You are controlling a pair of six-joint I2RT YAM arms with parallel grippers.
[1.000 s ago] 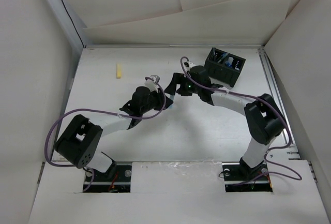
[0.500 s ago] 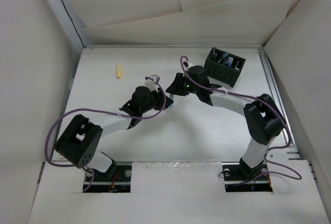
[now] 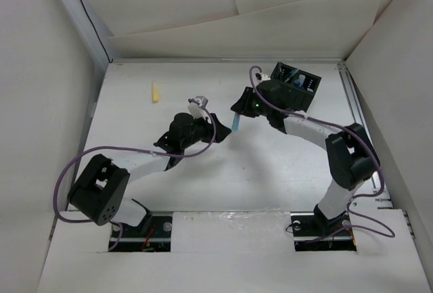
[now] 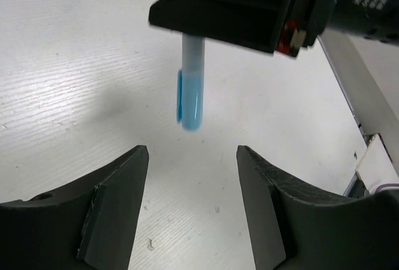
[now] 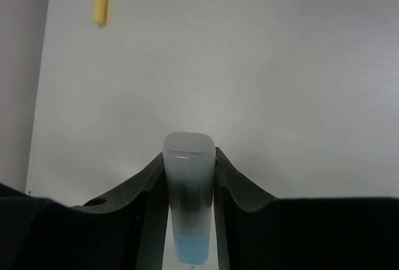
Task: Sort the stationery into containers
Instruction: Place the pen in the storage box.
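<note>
Light-blue highlighter (image 4: 191,83) is pinched in the right end effector (image 5: 189,176), hanging blue end down just above the white surface (image 3: 270,164), around the upper middle of the top view. The left end effector (image 4: 190,170) sits right next to it with its fingers spread wide and nothing between them. The black organiser box (image 3: 295,84) is up in the upper right, with a few pens inside. A yellow highlighter (image 3: 155,93) lies alone at the upper left.
</note>
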